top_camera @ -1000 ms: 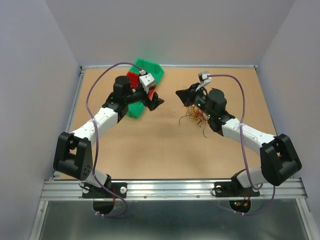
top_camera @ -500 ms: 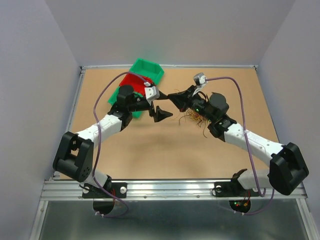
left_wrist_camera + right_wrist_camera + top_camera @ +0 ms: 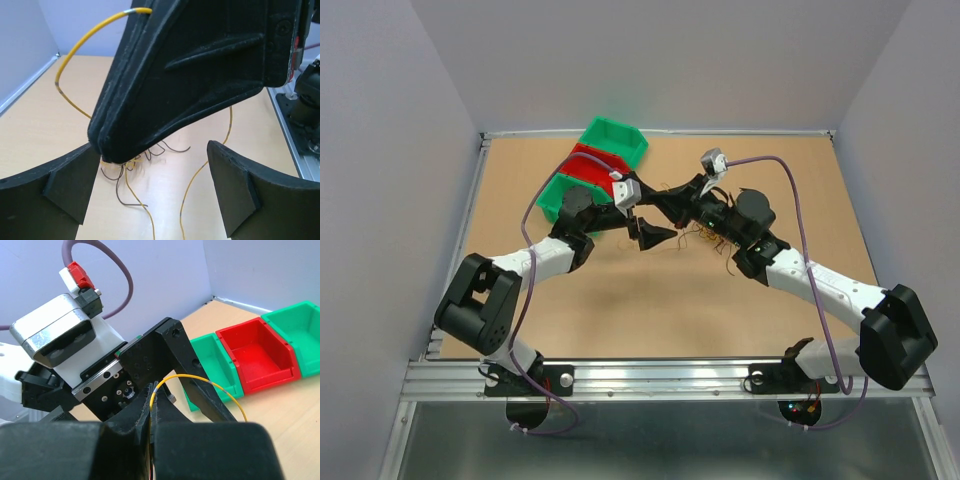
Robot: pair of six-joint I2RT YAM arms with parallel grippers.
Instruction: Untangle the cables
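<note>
**A:** What lies closest to the arm bases?

**B:** Bare tabletop point(image 3: 620, 310). Past that, nearer than the red bin point(image 3: 592, 168) and off to its right, the cables point(image 3: 713, 236) sit on the tabletop in a loose clump of red, orange, yellow and dark curly strands.

**A:** And the two grippers?

**B:** They meet between that clump and the red bin. The left gripper point(image 3: 648, 225) is at the bin's near right, with its jaws spread wide. In its own wrist view its fingers point(image 3: 55, 190) stand well apart. The tip of the right gripper point(image 3: 665, 195) reaches down between them, just beside one finger. I cannot tell whether the two touch.

**A:** How is the right gripper set?

**B:** It is just right of the red bin, a little farther back than the left gripper. Its jaws are pressed together, pinching a single yellow cable point(image 3: 200, 379). That cable loops out of the pinch and arcs through the air. In the left wrist view it curves up over the gripper's black body, while curly ends of the clump lie on the tabletop under the tip.

**A:** And at the back?

**B:** The red bin stands in a slanted row between two green bins point(image 3: 616, 140). One is against its far side and the other against its near left side.
</note>
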